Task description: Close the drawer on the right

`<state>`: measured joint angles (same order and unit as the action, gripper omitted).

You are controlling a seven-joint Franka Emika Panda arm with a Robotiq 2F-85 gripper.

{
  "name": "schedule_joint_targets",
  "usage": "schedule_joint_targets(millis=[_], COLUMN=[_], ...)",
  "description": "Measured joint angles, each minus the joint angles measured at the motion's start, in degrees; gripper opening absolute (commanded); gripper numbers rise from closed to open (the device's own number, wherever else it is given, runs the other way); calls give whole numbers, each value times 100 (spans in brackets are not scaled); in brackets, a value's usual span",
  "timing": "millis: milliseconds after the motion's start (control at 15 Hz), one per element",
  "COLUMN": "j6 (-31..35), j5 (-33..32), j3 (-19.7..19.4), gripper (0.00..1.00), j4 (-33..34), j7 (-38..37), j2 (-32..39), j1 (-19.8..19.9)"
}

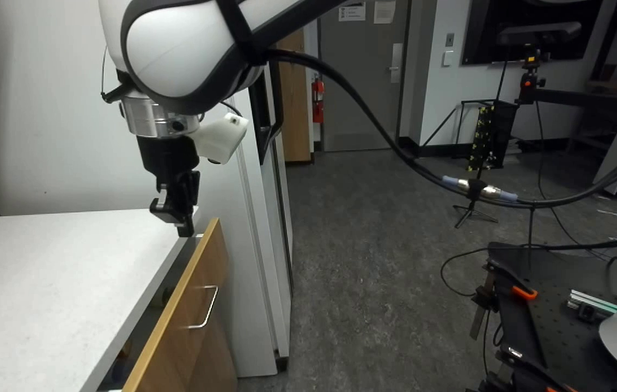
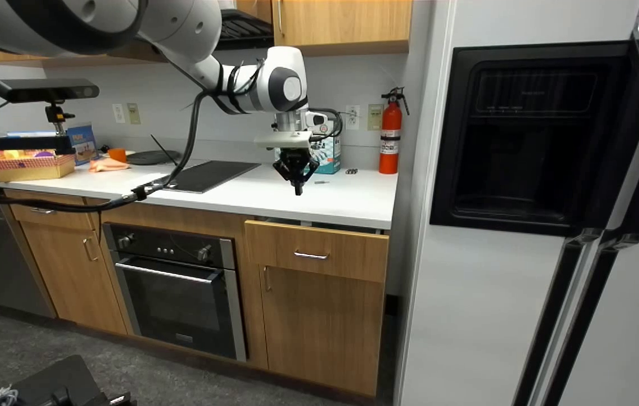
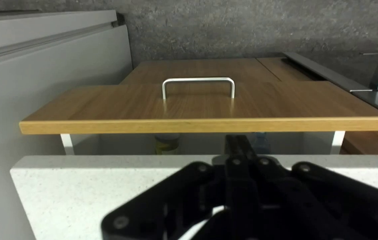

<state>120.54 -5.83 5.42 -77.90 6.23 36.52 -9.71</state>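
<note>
In an exterior view, one wood-fronted drawer (image 1: 177,348) is seen partly pulled out beneath the edge of a white surface (image 1: 52,283), one metal handle (image 1: 210,307) being fixed to it; two sheets of paper (image 1: 352,12) are stuck to a grey door (image 1: 357,98), their print too small to be read. In an exterior view, the drawer is found at the right end of the cabinets (image 2: 325,332), near the fridge (image 2: 483,316); one oven (image 2: 175,299) and one fire extinguisher (image 2: 390,119) are counted, and the writing on the extinguisher's label (image 2: 390,145), one blue box (image 2: 82,141) and one teal box (image 2: 329,160) cannot be made out. In the wrist view, two white sides (image 3: 67,144) and at least two containers (image 3: 167,146) are partly seen in the drawer; the end effector (image 3: 238,137) is seen in front of its opening, the two fingers (image 3: 232,150) pressed together. Whether the drawer is touched cannot be told.
</note>
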Motion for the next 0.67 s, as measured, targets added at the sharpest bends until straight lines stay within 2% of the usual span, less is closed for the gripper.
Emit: schedule_joint_targets(millis=[267,667], j6=[124,891], j5=[2,2], j3=[-7,-28], gripper=[0,0], j4=[121,204], j7=[-17,-85], j2=[360,946], j1=[34,38])
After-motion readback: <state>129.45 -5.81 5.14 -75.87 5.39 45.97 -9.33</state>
